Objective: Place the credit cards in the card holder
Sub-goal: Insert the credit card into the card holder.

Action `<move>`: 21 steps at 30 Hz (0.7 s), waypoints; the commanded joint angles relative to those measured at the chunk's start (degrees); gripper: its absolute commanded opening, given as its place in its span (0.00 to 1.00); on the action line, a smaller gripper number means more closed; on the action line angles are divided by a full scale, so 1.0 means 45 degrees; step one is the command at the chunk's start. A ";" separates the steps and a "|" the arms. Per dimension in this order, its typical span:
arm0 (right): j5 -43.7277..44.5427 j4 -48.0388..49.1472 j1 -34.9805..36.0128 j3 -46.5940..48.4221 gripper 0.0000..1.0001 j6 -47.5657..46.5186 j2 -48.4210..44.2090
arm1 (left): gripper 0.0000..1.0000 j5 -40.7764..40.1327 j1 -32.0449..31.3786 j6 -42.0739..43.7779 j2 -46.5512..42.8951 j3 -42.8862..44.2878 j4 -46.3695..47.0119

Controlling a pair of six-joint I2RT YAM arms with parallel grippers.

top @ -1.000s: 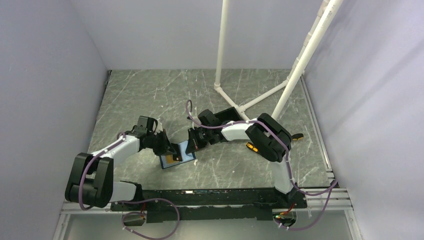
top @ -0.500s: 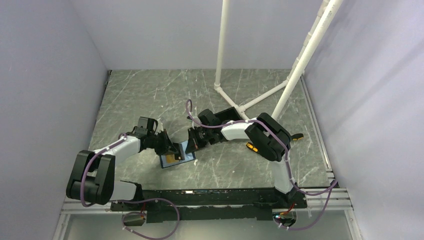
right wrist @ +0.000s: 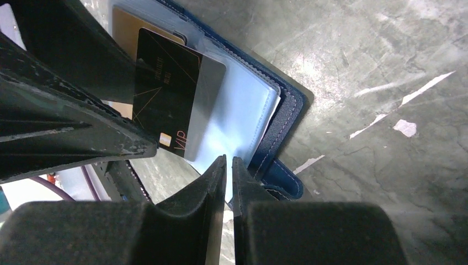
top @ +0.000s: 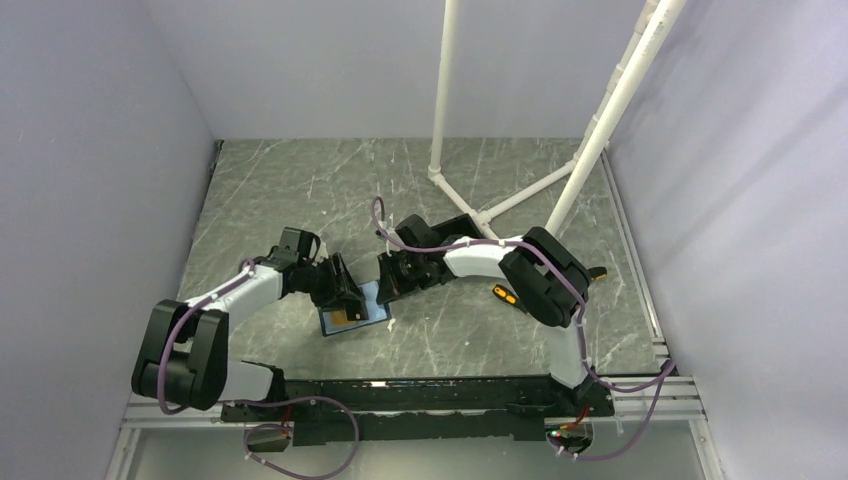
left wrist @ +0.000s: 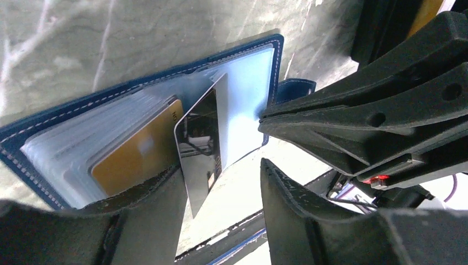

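Left end effector (left wrist: 221,171) spread around half-seated glossy black card (left wrist: 198,143); right end effector (right wrist: 229,163) pinched blue stitched holder (right wrist: 284,118); push-in seemed next.

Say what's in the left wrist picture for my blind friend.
An open dark-blue card holder lies on a grey table, holding an orange-gold plastic card, with a shiny black card sticking out. The open left gripper straddles that card; the right gripper touches the holder.

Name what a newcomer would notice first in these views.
An open blue card holder lies near the middle of the marbled table, a gold card sleeved inside. A dark card stands half-inserted at the left tool's open fingers, while the right tool pinches a clear sleeve's edge.
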 commanded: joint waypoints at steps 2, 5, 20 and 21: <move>0.1205 -0.0851 -0.0114 -0.0116 0.12 -0.0591 -0.0361 | 0.56 -0.2060 -0.0126 -0.0036 -0.0619 0.0154 -0.1888; 0.1105 -0.0765 -0.0123 -0.0108 0.11 -0.0580 -0.0240 | 0.54 -0.2050 -0.0187 -0.0065 -0.0574 0.0179 -0.1819; 0.0857 -0.0236 -0.0197 -0.0511 0.10 -0.0399 -0.0113 | 0.59 -0.3946 -0.2088 -0.0728 -0.0125 0.1030 -0.2538; 0.0878 -0.0263 -0.0199 -0.0531 0.10 -0.0432 -0.0116 | 0.60 -0.4250 -0.2088 -0.0610 -0.0264 0.1165 -0.2870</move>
